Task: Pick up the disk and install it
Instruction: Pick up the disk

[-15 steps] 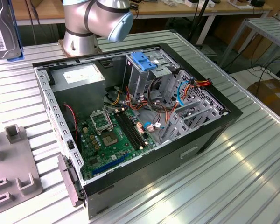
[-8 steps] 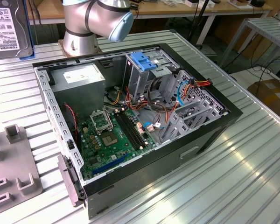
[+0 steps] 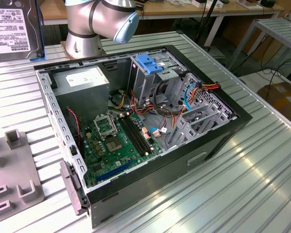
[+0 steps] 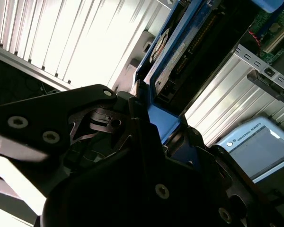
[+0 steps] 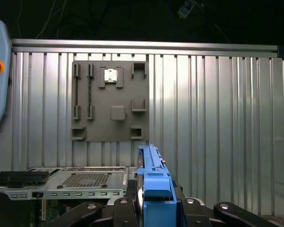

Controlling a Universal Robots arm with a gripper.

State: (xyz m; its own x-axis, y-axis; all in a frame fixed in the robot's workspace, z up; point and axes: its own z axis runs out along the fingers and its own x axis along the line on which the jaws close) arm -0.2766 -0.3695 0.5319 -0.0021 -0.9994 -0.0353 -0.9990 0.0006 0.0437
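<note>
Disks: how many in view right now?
1 for certain: the disk, blue-framed, clamped in the gripper in both wrist views. A labelled drive at the exterior view's top-left edge may be that same disk; I cannot tell. Others may sit hidden inside the computer case.

My arm is made of rounded silver-grey tubes. A pale blue cap closes one joint, and a flanged collar has small bolt holes. Behind my jaws I am matte black, with angular plates and slim links. Bright round screw heads dot the plates in the second wrist view, and more stud the links in the first wrist view.
</note>
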